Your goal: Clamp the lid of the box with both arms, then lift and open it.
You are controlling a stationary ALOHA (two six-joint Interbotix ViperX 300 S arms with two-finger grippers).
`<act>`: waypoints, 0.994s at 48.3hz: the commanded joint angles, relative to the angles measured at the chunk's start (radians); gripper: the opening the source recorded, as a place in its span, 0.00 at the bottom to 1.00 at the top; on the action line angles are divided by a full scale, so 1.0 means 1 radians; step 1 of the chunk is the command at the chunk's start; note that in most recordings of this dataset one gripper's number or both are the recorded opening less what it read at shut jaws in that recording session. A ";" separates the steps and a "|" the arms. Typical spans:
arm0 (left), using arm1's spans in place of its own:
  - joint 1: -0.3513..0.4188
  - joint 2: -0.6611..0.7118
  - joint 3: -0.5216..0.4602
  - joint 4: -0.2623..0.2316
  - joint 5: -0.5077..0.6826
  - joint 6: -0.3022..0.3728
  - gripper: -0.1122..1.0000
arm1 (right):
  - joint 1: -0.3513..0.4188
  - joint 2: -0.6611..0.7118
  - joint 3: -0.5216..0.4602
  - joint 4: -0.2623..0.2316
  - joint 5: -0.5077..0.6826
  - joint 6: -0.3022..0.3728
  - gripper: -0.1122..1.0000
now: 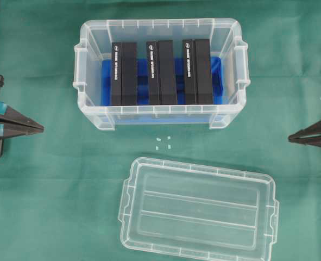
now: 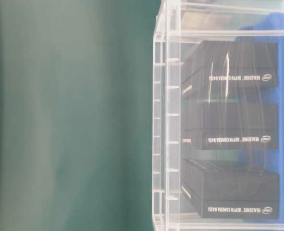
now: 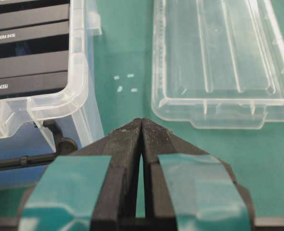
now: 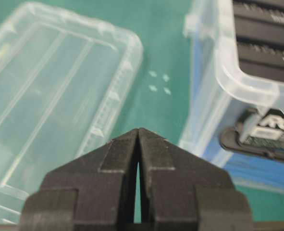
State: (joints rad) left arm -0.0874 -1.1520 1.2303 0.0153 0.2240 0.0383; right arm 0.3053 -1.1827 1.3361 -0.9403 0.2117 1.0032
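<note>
- The lid (image 1: 198, 212) lies flat on the green-covered bench (image 1: 41, 206), in front of the box (image 1: 161, 73) and well apart from it. It rests with its hollow side up, so I judge the opening done.
- The box stands open at the far middle of the bench. Inside, 3 black boxes (image 1: 160, 72) stand side by side on a blue liner (image 1: 217, 81), their white lettering readable from above.
- The left tool (image 1: 38, 128), with teal tape on its jaws, sits at the left edge, jaws pressed together at the tips and holding nothing.
- The right tool (image 1: 291, 138) mirrors it at the right edge, jaws likewise pinched together and empty.
- Both tools sit away from the lid and box, which reads as a parked stance that keeps the middle free.
- The lid is clear plastic with rounded corners, a raised rim, side tabs and 2 long parallel ridges.
- 4 small pale marks (image 1: 163, 142) sit on the cloth between box and lid.
</note>
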 commanded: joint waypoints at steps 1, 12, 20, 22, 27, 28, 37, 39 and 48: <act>0.003 0.006 -0.011 -0.002 -0.009 0.002 0.11 | -0.008 -0.031 -0.006 -0.008 -0.009 0.000 0.10; 0.003 0.011 -0.009 0.000 -0.023 0.000 0.11 | -0.034 -0.066 -0.014 -0.014 0.055 -0.008 0.10; 0.003 0.015 -0.008 -0.002 -0.031 0.000 0.11 | -0.037 -0.067 -0.015 -0.017 0.061 -0.008 0.10; 0.003 0.017 -0.008 0.000 -0.032 0.000 0.11 | -0.038 -0.067 -0.015 -0.020 0.063 -0.008 0.10; 0.003 0.017 -0.008 -0.002 -0.032 0.000 0.11 | -0.038 -0.069 -0.017 -0.025 0.061 -0.008 0.10; 0.003 0.017 -0.008 -0.002 -0.032 0.000 0.11 | -0.038 -0.069 -0.017 -0.026 0.063 -0.008 0.10; 0.003 0.015 -0.008 -0.002 -0.032 0.000 0.11 | -0.038 -0.069 -0.017 -0.029 0.061 -0.008 0.10; 0.003 0.017 -0.008 -0.002 -0.032 -0.002 0.11 | -0.037 -0.067 -0.017 -0.031 0.063 -0.008 0.10; 0.003 0.015 -0.009 -0.002 -0.032 -0.002 0.11 | -0.038 -0.066 -0.017 -0.029 0.066 -0.008 0.10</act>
State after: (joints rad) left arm -0.0874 -1.1474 1.2333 0.0153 0.2025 0.0368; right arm 0.2700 -1.2579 1.3422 -0.9664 0.2792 0.9940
